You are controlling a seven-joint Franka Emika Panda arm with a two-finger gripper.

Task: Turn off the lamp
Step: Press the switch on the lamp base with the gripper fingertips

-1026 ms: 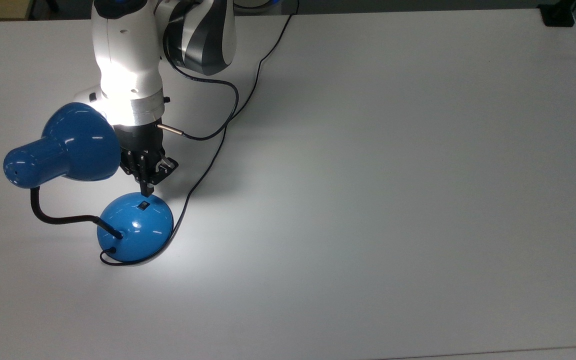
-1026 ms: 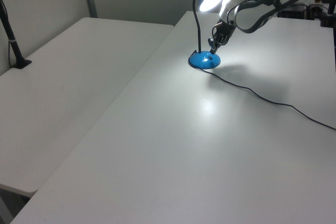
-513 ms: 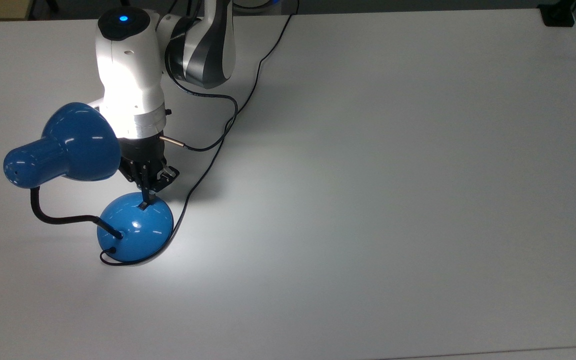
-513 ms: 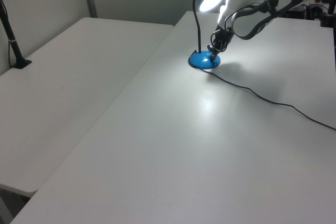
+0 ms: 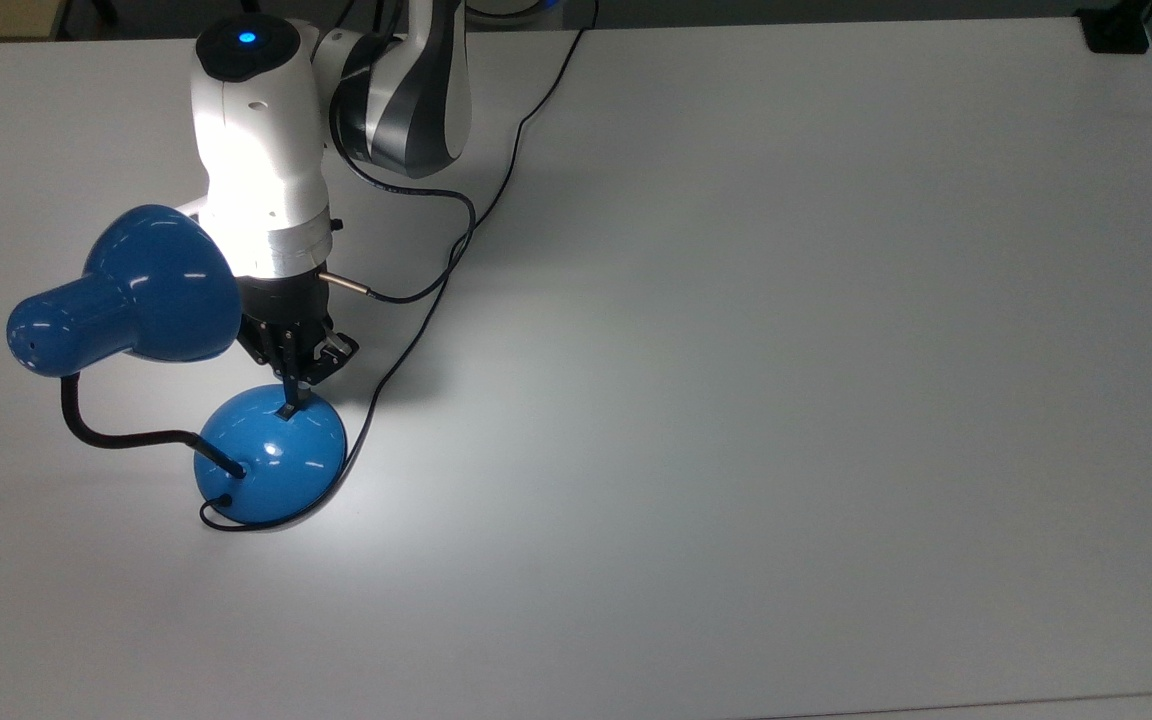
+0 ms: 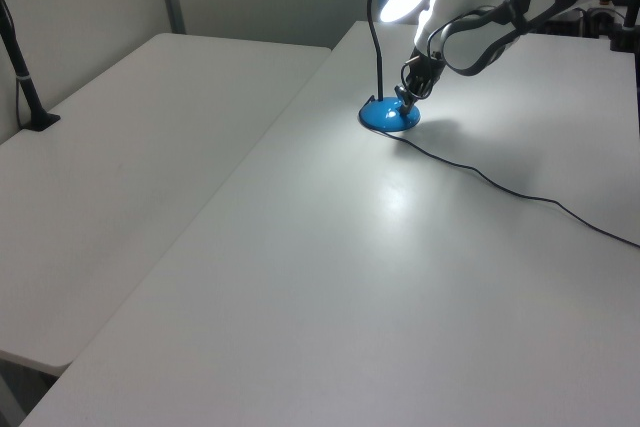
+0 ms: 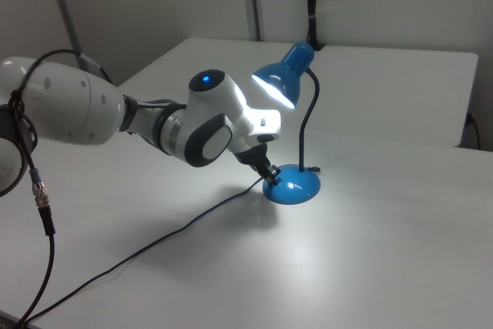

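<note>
- Blue and glossy, the lamp (image 5: 271,465) is what we meet first in the top view: its round domed base sits on the white table (image 5: 786,350) near the top view's left, a black bendy neck loops out from it, and the bell-shaped shade hangs above, further toward the top view's left.
- We see the lamp is lit, with a bright pool of light on the table around the base and on the white arm (image 5: 256,150) beside the shade.
- We find the gripper (image 5: 288,408) pointing down from the arm, its fingers pressed together into one thin black tip, and that tip touches the top of the domed base.
- A thin black cord (image 5: 416,330) runs from the base along the table toward the top view's upper edge.
- In the left view we see the lamp (image 6: 390,115) far back on the table, its shade glowing above, and the gripper (image 6: 404,103) tip down on the base from the left view's right.
- In the right view the lamp (image 7: 293,186) stands near the middle, shade lit and tilted toward the arm, while the gripper (image 7: 270,176) meets the base on the right view's left side.
</note>
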